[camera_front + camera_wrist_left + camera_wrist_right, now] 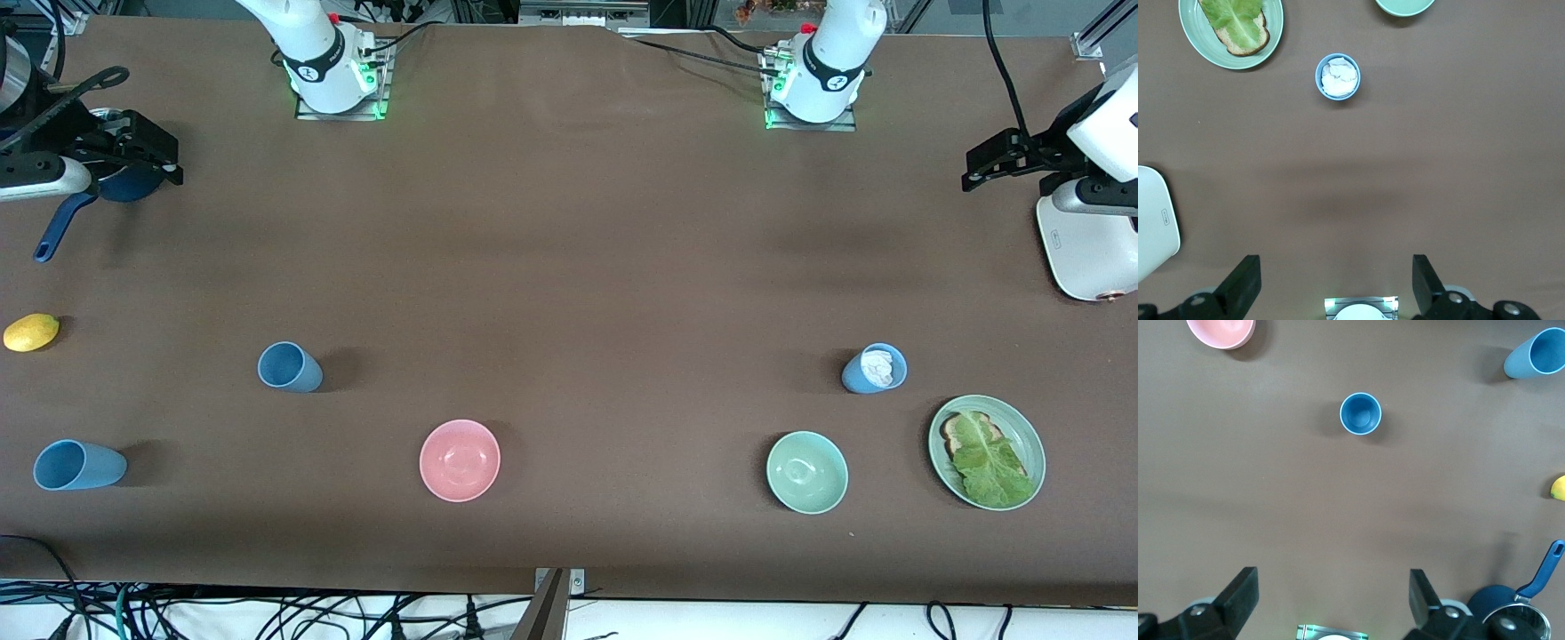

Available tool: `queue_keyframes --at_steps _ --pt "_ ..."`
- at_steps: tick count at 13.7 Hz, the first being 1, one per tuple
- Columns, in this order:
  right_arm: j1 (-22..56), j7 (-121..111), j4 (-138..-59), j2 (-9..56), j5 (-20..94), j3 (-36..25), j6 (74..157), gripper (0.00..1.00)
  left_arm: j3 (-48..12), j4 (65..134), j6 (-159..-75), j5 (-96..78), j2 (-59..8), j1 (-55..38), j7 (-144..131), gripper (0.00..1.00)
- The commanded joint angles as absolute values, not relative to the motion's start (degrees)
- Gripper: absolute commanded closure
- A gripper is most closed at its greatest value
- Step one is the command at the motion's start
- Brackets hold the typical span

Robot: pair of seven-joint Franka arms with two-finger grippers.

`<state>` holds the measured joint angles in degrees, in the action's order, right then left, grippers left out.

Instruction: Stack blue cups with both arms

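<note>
Three light-blue cups are on the brown table. One cup (289, 367) (1361, 414) stands toward the right arm's end. A second cup (78, 465) (1538, 355) sits nearer the front camera, close to that end's edge. The third cup (875, 369) (1338, 77), toward the left arm's end, has crumpled white paper inside. My right gripper (164, 164) (1331, 593) hangs open and empty over the dark-blue pot (124, 182). At the left arm's end, my left gripper (978, 169) (1336, 280) is also open and empty, above the table beside a white appliance (1089, 249).
A pink bowl (460, 460) and a mint-green bowl (807, 472) sit nearer the front camera. A green plate (1022, 427) with bread and lettuce lies beside the paper-filled cup. A lemon (31, 332) lies near the pot's handle (62, 227).
</note>
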<state>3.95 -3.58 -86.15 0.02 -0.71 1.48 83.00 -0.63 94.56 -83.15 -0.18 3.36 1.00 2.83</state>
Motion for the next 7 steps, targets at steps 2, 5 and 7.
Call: queue_keyframes --at_steps 2,5,7 --pt "3.87 -4.04 -85.43 -0.53 0.0 1.32 82.27 0.0 -0.7 92.9 -82.53 -0.35 2.72 1.14 4.22 0.0" --pt "3.69 -4.92 -85.34 0.0 -0.09 1.14 82.36 0.0 -0.7 92.9 -82.53 -0.35 2.72 0.88 4.22 0.0" --pt "3.69 -4.83 -85.34 -0.26 0.0 1.14 82.53 0.0 -0.7 92.99 -82.53 -0.35 2.72 1.23 4.22 0.0"
